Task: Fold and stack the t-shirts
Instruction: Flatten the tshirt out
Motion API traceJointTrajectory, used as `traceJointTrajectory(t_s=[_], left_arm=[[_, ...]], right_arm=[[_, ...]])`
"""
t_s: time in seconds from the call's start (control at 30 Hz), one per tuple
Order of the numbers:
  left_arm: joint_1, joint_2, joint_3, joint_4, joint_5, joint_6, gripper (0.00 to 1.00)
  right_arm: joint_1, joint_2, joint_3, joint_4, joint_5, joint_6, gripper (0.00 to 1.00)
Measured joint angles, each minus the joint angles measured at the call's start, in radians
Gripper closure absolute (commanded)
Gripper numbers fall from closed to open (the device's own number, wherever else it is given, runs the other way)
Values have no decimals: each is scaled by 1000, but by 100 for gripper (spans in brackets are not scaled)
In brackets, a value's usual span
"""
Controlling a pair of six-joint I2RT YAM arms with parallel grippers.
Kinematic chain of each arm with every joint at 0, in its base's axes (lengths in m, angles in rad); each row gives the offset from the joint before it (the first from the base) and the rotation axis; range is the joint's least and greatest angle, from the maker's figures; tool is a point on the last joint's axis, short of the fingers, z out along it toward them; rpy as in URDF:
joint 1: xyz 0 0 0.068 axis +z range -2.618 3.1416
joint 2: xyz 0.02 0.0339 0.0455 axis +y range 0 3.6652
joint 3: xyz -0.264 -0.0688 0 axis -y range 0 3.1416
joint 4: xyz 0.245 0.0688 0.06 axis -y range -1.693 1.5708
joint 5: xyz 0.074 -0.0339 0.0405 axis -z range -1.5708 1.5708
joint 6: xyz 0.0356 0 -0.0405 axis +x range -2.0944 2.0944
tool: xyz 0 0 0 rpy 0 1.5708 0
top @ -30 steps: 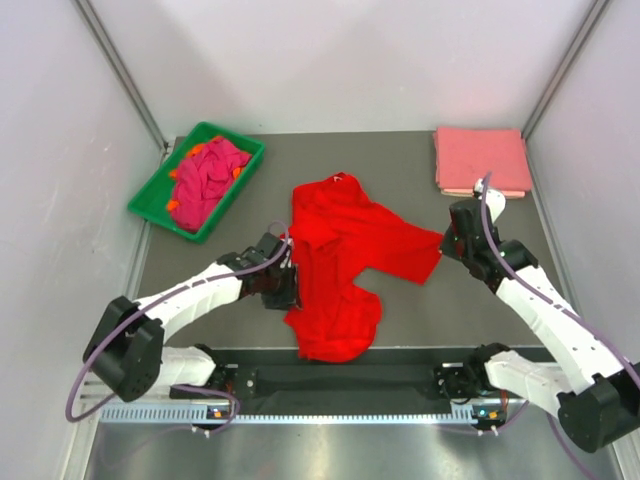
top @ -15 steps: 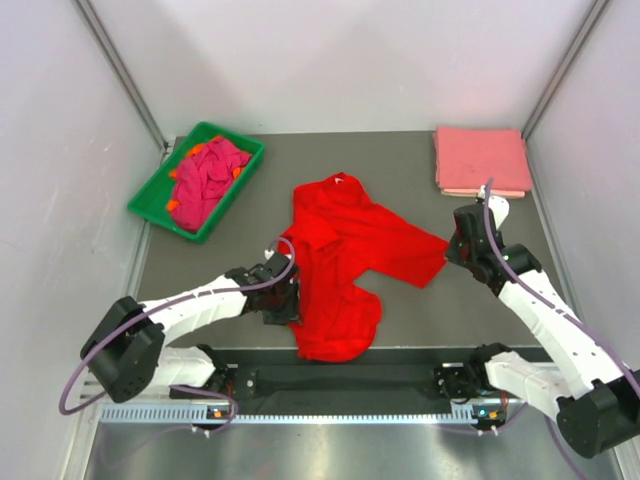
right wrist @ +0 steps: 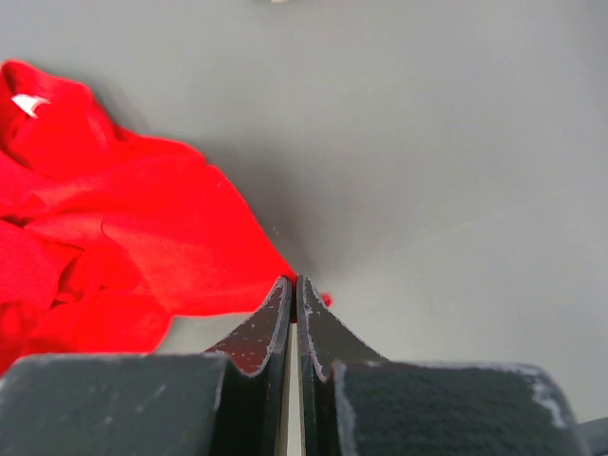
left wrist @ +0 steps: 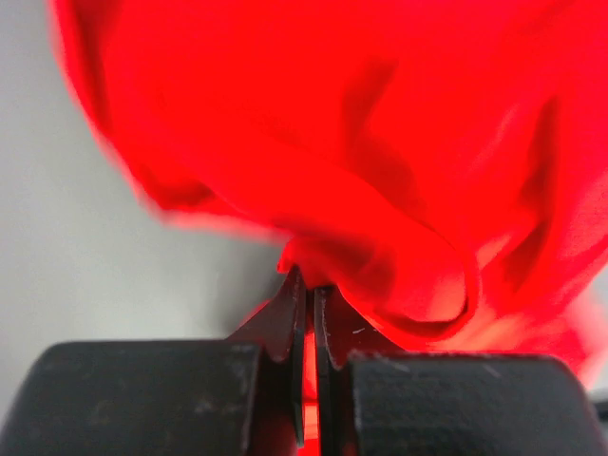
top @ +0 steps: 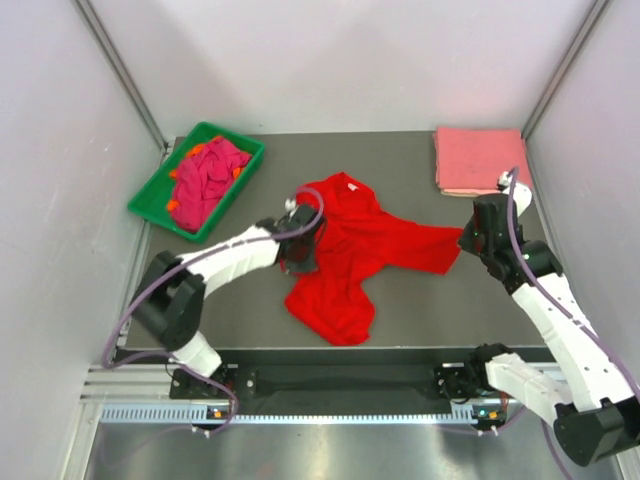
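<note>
The red t-shirt lies crumpled and stretched sideways in the middle of the dark worktop, its small white neck label showing at the far edge. The left hand sits at the red t-shirt's left edge; in the left wrist view its fingers are clenched together with a fold of the red cloth pinched between them, and the fabric bunches up above the grip. The right hand is at the red t-shirt's right tip; from its wrist camera the hand is pressed closed on the pointed corner of the cloth, a scrap of red peeking out on the other side. Beyond the red t-shirt to the left stands a green tray holding a heap of magenta t-shirts with orange cloth at the edges. Beyond it to the right a folded salmon pink stack lies flat, well apart from it.
</note>
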Motion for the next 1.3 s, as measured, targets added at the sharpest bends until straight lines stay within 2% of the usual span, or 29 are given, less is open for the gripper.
traceJointTrajectory(t_s=[0.1, 0.27, 0.3, 0.4, 0.47, 0.53, 0.63, 0.7, 0.83, 0.93, 1.07, 1.3], left_arm=[[58, 156, 246, -8, -31, 62, 100], [140, 400, 573, -53, -61, 150, 100], [154, 449, 638, -75, -61, 168, 86], [184, 569, 803, -137, -65, 220, 57], [195, 603, 868, -183, -80, 244, 55], [200, 588, 867, -223, -104, 256, 54], [188, 482, 755, -240, -129, 264, 58], [169, 351, 607, -243, -113, 258, 62], [115, 79, 311, -248, -20, 216, 63], [72, -47, 153, -232, 31, 161, 63], [70, -106, -11, -166, 106, 92, 63], [74, -103, -119, -55, 191, -1, 65]], right_arm=[[-12, -22, 10, -19, 5, 0, 100], [-18, -92, 11, -83, 32, 0, 100], [-19, -106, 11, -91, 35, 0, 100], [-19, -137, 11, -103, 32, 1, 100], [-19, -146, 11, -106, 16, 2, 100], [-20, -146, 10, -103, -7, 3, 100], [-20, -146, 1, -92, -38, 7, 100], [-20, -145, -10, -74, -62, 8, 100], [-22, -132, -32, -48, -101, 8, 100], [-24, -124, -39, -37, -122, 6, 100], [-24, -125, -43, -21, -138, 0, 100], [-24, -130, -43, -19, -150, -12, 100]])
